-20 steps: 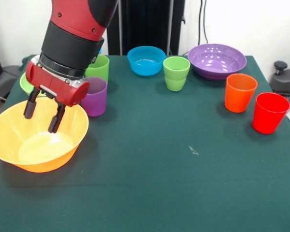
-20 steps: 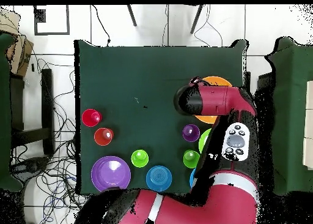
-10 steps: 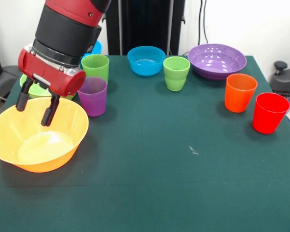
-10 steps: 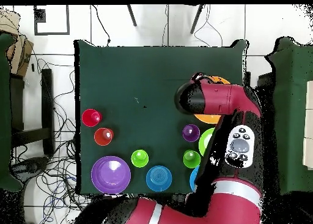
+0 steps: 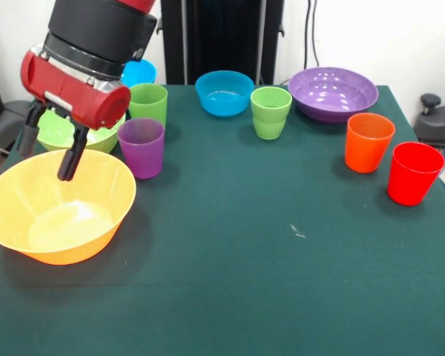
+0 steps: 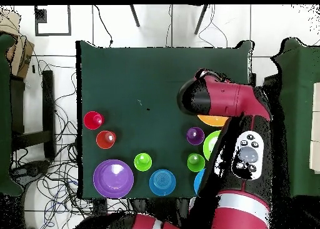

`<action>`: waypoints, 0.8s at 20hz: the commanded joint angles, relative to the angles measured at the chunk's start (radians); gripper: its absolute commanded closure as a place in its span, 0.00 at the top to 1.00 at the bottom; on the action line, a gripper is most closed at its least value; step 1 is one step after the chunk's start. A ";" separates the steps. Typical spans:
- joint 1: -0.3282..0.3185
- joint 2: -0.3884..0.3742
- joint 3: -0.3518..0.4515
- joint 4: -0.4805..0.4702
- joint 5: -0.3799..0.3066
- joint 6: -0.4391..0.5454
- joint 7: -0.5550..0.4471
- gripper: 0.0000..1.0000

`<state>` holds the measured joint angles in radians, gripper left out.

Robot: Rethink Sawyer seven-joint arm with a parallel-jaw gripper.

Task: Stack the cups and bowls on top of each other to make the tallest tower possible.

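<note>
Now that your gripper [image 5: 47, 153] has lifted clear, spread and empty, the big orange bowl [image 5: 58, 211] sits released on the counter [image 5: 282, 245] just below it, a tower base awaiting the purple cup [image 5: 142, 147] beside it.

The table [image 5: 282, 282] wears a dark green cloth. On it, in the front view, sit an orange bowl [image 5: 55, 215] at the near left, a green bowl [image 5: 67, 133] behind it, a purple cup [image 5: 142, 147] and green cup [image 5: 149, 104] beside them, a blue bowl [image 5: 224, 93], another green cup [image 5: 271, 112], a purple bowl [image 5: 333, 93], an orange cup [image 5: 368, 142] and a red cup [image 5: 414, 173].
</note>
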<state>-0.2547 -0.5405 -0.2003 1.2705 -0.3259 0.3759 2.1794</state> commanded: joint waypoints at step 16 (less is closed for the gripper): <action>0.117 0.073 0.041 -0.014 0.117 0.037 0.113 1.00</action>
<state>-0.1532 -0.5391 -0.2104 1.2674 -0.2308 0.3761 2.1794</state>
